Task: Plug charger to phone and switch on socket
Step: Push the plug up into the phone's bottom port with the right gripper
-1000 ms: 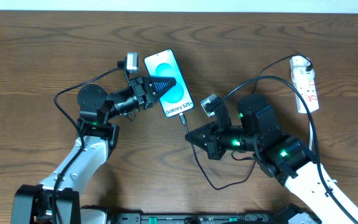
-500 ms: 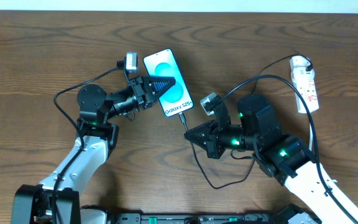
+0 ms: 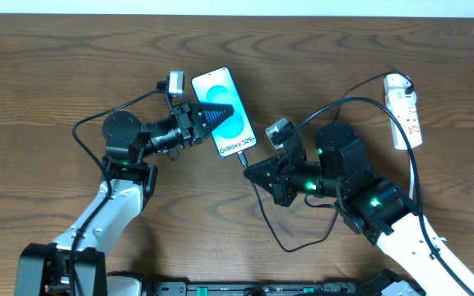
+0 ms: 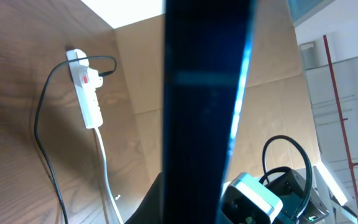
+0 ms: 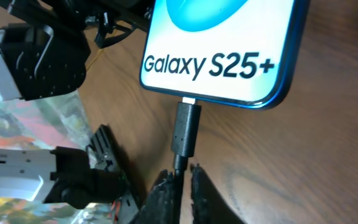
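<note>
Overhead, your dark wood table [image 3: 48, 57] meets a white wall [image 3: 237, 6] at the far edge. "Galaxy S25+" shows on the cyan-and-white phone [image 3: 217, 85], mid-table, with the black charger [image 5: 186, 127] meeting its near end. Your right gripper [image 5: 182, 179] opens around the charger just behind the connector. Your left gripper [image 3: 225, 109] sits over the screen, gripping the phone. The white socket [image 3: 406, 111] lies far right.

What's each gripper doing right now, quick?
Left gripper: closed on the phone.
Right gripper: opening around the charger cable, just behind its connector.
</note>
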